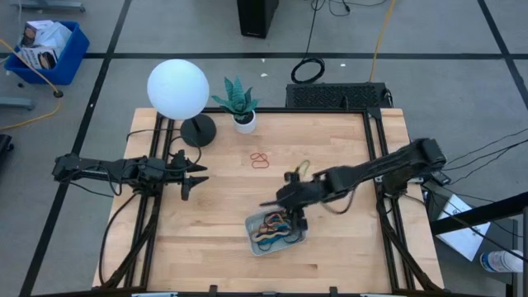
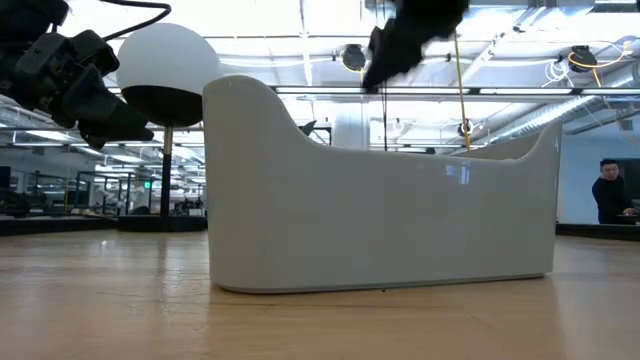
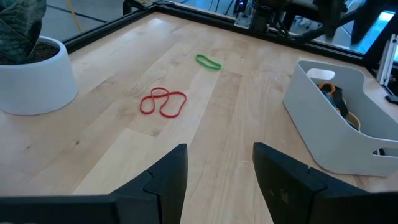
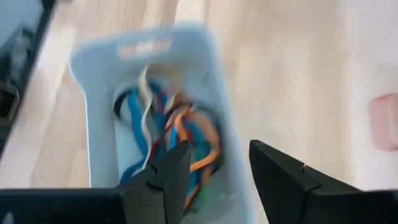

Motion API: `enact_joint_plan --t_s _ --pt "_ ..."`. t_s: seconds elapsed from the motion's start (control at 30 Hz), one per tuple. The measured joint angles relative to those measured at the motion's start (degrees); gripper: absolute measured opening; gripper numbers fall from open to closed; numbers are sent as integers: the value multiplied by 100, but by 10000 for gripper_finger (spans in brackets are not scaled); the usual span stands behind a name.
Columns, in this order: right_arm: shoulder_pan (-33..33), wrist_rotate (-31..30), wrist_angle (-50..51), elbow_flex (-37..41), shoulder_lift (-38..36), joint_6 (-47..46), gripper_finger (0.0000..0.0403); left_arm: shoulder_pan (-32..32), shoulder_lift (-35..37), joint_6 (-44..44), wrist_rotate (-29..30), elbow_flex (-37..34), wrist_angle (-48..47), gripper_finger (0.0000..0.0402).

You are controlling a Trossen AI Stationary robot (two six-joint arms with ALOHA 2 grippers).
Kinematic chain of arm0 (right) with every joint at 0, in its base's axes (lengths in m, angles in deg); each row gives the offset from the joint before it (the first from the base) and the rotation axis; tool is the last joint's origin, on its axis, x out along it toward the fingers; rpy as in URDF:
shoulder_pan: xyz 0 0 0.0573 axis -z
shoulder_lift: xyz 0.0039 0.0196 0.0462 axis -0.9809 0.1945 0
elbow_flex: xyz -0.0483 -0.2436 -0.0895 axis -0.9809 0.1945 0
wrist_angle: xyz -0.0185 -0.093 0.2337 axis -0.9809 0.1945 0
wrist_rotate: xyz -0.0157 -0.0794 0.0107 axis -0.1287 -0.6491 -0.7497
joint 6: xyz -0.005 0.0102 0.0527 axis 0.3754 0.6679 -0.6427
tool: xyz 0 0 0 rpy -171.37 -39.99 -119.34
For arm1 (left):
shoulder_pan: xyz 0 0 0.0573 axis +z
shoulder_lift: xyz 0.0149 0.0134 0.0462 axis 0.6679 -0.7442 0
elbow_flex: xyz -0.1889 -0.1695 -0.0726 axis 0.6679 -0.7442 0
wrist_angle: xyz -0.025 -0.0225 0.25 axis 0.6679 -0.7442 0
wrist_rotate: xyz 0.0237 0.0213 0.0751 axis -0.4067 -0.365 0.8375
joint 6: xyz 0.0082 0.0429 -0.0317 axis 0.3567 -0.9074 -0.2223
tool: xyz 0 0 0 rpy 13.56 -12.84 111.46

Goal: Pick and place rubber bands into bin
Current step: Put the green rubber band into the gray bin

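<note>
High view shows the right gripper (image 1: pixel 290 200) hovering over the far rim of the bin (image 1: pixel 255 244), which sits toward the table's near edge, a little right of centre, and already holds a tangle of rubber bands (image 1: pixel 275 229) in blue, orange, tan and black. Its own wrist camera looks down between its fingers (image 4: pixel 173 171), which stand apart with nothing between them, straight onto that pile. Two bands lie loose on the bare wood: a red band (image 1: pixel 260 160), twisted into a double loop, well beyond the bin toward the far edge and near the table's centre line, and a green band (image 3: pixel 208 61), which shows clearly from the left wrist and lies between the red one and the right arm's side. The left gripper (image 1: pixel 194 172) waits near the left edge, fingers spread and empty, aimed across the table so that the red band (image 3: pixel 163 102) lies ahead of it with its long axis roughly crosswise to the fingers' reach. By my reading both grippers stand at similar range from the red band (the right is perhaps a shade closer); the green one looks better placed for the right. A white globe lamp (image 1: pixel 177 88) and a potted plant (image 1: pixel 238 103) stand along the far edge, clear of either path.
</note>
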Motion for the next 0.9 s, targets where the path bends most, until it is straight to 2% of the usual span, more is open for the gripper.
enact_joint_plan --t_s 0.17,0.47,0.63,0.9 --pt "84 -483 -25 0 -947 1 156 1 2 0 0 0 4 189" --pt "229 -493 -113 0 -2226 80 161 1 2 0 0 1 2 189" --pt "238 -493 -391 -4 -2522 302 158 2 0 0 0 1 4 189" --pt "238 -495 -247 -4 -2414 964 156 1 0 0 0 0 1 189"
